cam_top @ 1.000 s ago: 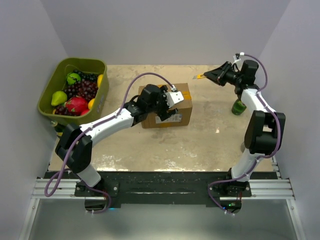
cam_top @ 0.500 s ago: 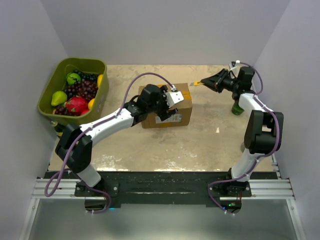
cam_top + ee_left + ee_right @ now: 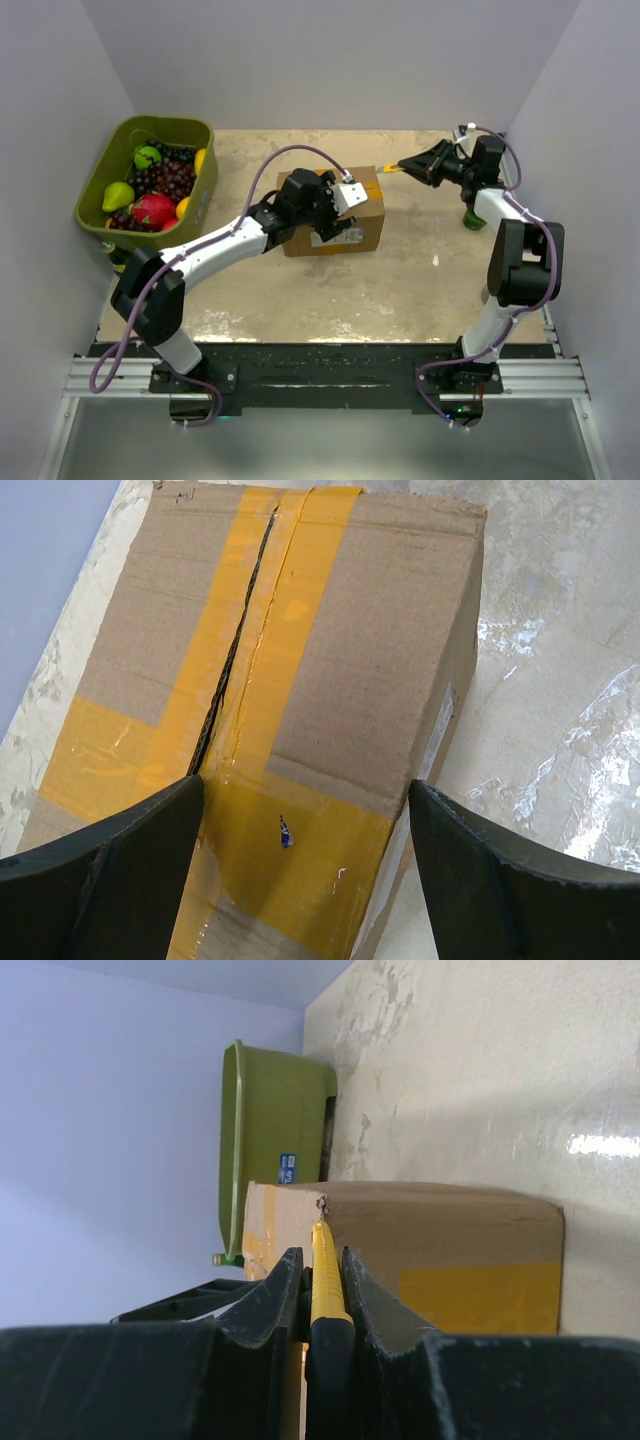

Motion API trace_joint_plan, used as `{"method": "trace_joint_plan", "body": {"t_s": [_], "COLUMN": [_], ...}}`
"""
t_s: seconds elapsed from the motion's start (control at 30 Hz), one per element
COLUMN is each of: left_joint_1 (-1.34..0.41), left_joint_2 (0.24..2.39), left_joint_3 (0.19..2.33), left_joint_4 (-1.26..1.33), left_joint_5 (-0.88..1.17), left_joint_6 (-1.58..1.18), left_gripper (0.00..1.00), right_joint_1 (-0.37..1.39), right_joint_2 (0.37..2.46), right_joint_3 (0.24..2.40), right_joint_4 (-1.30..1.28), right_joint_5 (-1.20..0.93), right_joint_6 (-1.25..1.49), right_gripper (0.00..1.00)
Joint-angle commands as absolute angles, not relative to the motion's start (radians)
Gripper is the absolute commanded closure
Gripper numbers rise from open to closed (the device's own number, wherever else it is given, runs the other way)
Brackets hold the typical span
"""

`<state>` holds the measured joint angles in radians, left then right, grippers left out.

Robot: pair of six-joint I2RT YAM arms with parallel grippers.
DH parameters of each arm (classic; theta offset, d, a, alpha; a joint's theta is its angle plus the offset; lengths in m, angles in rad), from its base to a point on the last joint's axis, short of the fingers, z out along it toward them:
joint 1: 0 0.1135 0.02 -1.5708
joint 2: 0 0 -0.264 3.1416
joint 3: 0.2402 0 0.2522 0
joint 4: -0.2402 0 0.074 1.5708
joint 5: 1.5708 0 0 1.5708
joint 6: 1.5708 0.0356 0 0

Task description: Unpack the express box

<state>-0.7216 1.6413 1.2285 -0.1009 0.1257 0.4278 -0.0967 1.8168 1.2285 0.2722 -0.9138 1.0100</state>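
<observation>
Express box [image 3: 368,222] at bench [image 3: 400,290] centre, taped seam [image 3: 250,630] uppermost. Left fingers [image 3: 120,870] stand apart over its top, gripping nothing. Right fingers [image 3: 260,1310] are clamped on a yellow knife [image 3: 322,1280] aimed at the seam's right end. Unrestrained, the box may slide, and the knife may stray off the seam.

**Olive-green bin** [image 3: 160,122]: the reference landmark, standing on the mottled beige desk [image 3: 400,290].

**Inside the bin:**
- dark grapes [image 3: 165,180] at the centre
- a green pear [image 3: 117,196] by the left wall
- a pink-red fruit [image 3: 153,209] at the near side
- a yellow fruit [image 3: 200,160] against the right wall

**Well to the right of the bin:** a small green object [image 3: 477,215].
</observation>
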Motion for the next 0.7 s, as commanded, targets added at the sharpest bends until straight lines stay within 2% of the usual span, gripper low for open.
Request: {"method": "trace_joint_plan", "body": {"t_s": [0.0,0.67], "left_joint_1": [-0.715,-0.713], "left_joint_2": [1.687,1.726], "left_joint_3": [1.206,1.218], "left_joint_4": [-0.175,-0.138], "left_joint_5": [0.084,-0.025], "left_joint_6": [0.388,0.391], "left_gripper": [0.14,0.14], "right_joint_1": [-0.091,-0.103], "right_joint_2": [1.806,1.787], "right_joint_3": [1.198,1.181], "right_joint_4": [0.281,0.196], "right_joint_5": [-0.976,-1.084], "right_joint_6": [1.039,1.005], "right_gripper": [1.00,1.00]}}
